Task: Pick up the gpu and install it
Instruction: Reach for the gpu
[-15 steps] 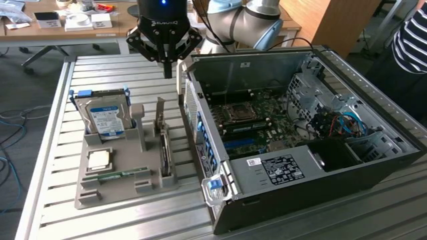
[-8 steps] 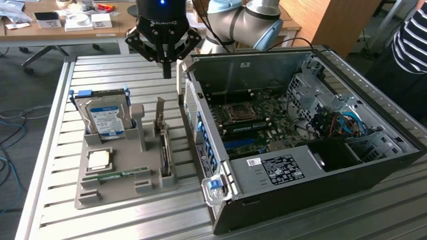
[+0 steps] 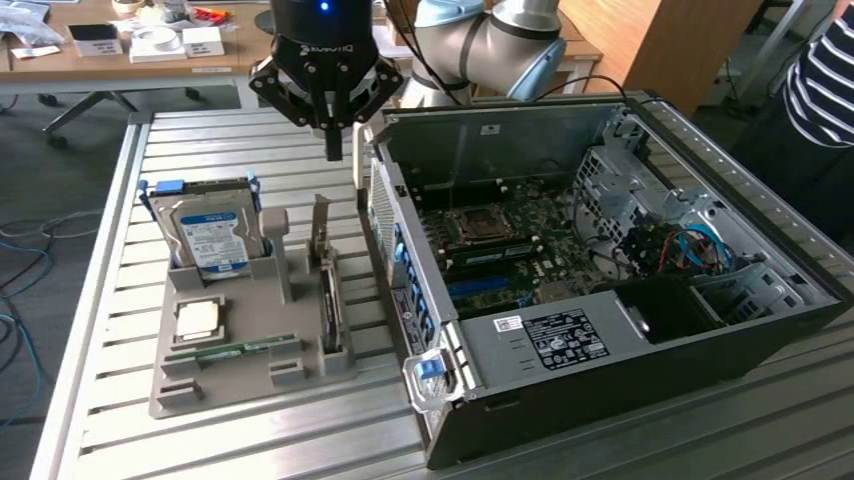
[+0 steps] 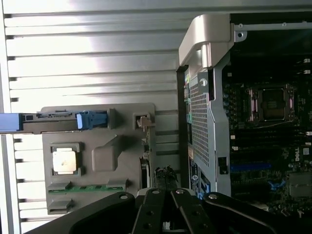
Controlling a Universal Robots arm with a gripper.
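The gpu (image 3: 327, 295) stands on edge in a slot along the grey holder tray (image 3: 174, 385), on the side nearest the computer case; its pale metal bracket (image 3: 320, 228) sticks up at the far end. In the wrist view the gpu (image 4: 144, 163) appears edge-on along the tray's edge. My gripper (image 3: 332, 148) hangs above the tray's far end, just behind the bracket and clear of the card. Its black fingers (image 4: 155, 207) are shut together with nothing between them.
The open computer case (image 3: 534, 125) lies on its side at the exterior view's right, motherboard (image 3: 521, 240) exposed. The tray also carries a hard drive (image 3: 207, 238), a CPU (image 3: 198, 320) and a RAM stick (image 3: 234, 350). A person in a striped shirt (image 3: 821, 70) stands at the far right.
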